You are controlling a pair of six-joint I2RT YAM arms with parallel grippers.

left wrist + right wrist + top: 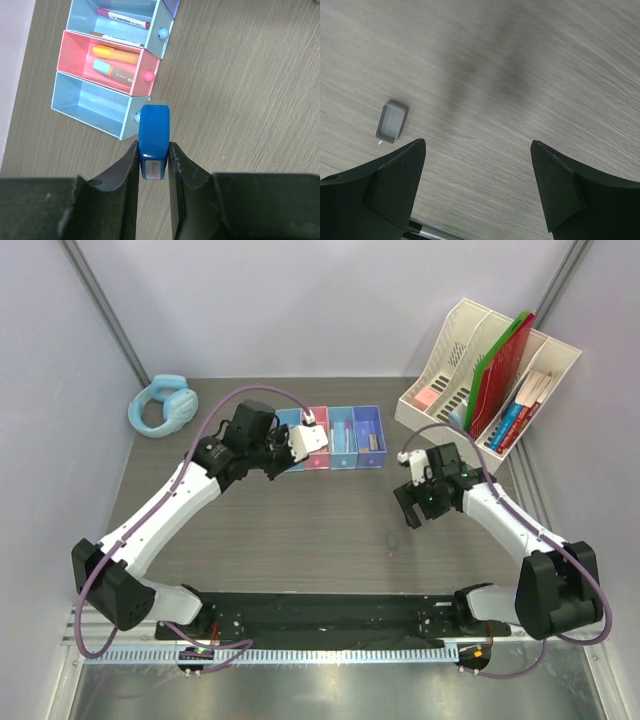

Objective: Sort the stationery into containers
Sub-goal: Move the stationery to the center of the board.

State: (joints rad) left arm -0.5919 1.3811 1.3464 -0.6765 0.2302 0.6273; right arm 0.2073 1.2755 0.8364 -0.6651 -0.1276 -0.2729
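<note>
My left gripper (pixel 153 148) is shut on a blue block (pixel 154 131) and holds it above the table, just in front of the row of containers (pixel 343 427). The nearest blue bin (pixel 90 107) has nothing in it. A yellow marker (pixel 115 54) and a pale blue tube (pixel 112 71) lie in the pink bin (pixel 70 52). White pens (pixel 122 17) lie in the following blue bin. My right gripper (pixel 477 146) is open over bare table, with a grey eraser (pixel 391 121) lying just beyond its left fingertip. In the top view this gripper (pixel 411 508) hovers right of centre.
A cream slotted file organiser (pixel 455 335) with red and green folders stands at the back right. Light blue headphones (pixel 162 407) lie at the back left. The purple bin (pixel 368 427) ends the row on the right.
</note>
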